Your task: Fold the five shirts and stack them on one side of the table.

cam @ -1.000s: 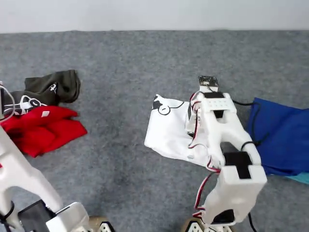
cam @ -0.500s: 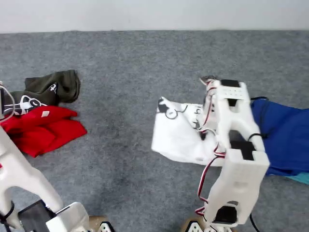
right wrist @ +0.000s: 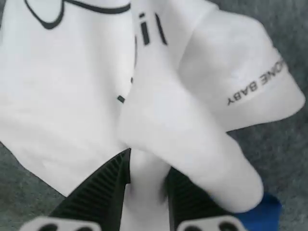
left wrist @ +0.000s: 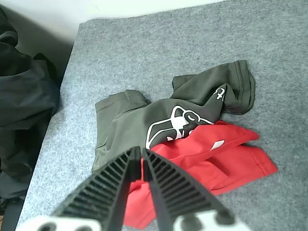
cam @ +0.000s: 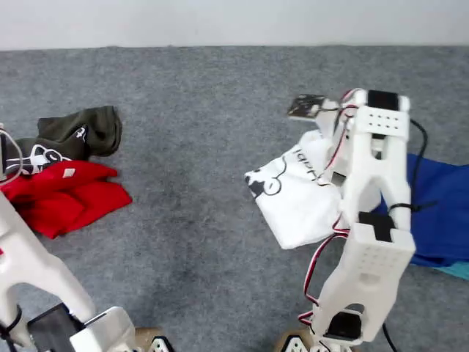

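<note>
Grey carpet under the white shirt runs to a pale wall.

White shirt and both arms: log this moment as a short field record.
white shirt: bunched, right of table centre, a fold pinched in the right jaws
right jaws: shut on white shirt
left jaws: shut, empty, over the red shirt
red shirt: crumpled at left, touching the olive shirt
blue shirt: far right, partly behind the right arm
</note>
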You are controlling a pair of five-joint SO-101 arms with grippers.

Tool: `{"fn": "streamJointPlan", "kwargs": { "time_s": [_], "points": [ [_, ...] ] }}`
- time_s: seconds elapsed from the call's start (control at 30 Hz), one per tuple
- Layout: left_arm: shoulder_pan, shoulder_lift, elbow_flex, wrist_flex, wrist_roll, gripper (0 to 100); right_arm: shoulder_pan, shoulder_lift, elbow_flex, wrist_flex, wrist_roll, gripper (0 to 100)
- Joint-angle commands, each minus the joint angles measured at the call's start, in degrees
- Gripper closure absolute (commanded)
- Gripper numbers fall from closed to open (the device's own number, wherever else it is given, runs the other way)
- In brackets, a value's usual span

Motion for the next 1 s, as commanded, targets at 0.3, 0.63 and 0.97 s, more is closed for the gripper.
{"fn": "streamJointPlan", "kwargs": {
  "time_s": [0.3, 0.63, 0.97],
  "points": [
    [0.09, -2.29, -0.31, 1.14, -0.18, 99, -3.82, 1.36, -3.34, -16.84, -9.05, 77.9],
    [0.09, -1.85, -0.31, 1.14, -0.18, 99, -7.69, -1.63, -6.15, -9.36, -48.97, 72.3],
    [0.09, -1.76, -0.31, 1.14, -0.44, 99, -8.57, -3.38, -5.98, -1.01, -91.34, 72.2]
  ]
}}
